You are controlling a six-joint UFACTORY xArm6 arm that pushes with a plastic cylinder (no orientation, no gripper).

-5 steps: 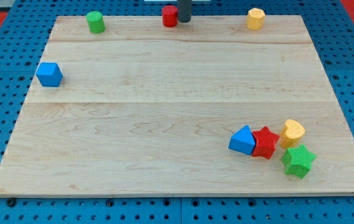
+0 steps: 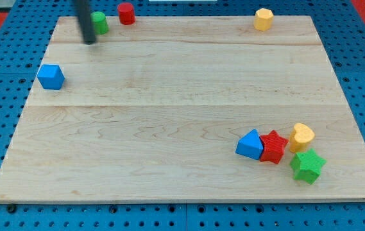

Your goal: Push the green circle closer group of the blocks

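Note:
The green circle (image 2: 99, 22) stands near the board's top left edge. My tip (image 2: 90, 42) is on the board just left of and slightly below the green circle, the rod partly covering its left side. A red cylinder (image 2: 126, 13) stands close to the right of the green circle at the top edge. The group of blocks lies at the bottom right: a blue block (image 2: 251, 145), a red star (image 2: 273, 147), a yellow heart (image 2: 301, 136) and a green star (image 2: 307, 166).
A blue cube (image 2: 50, 76) sits near the left edge. A yellow hexagonal block (image 2: 263, 19) stands at the top right. The wooden board (image 2: 169, 128) lies on a blue pegboard table.
My tip swept left from beside the red cylinder to the left of the green circle. The red cylinder moved left and now stands near the green circle. The rest stayed put.

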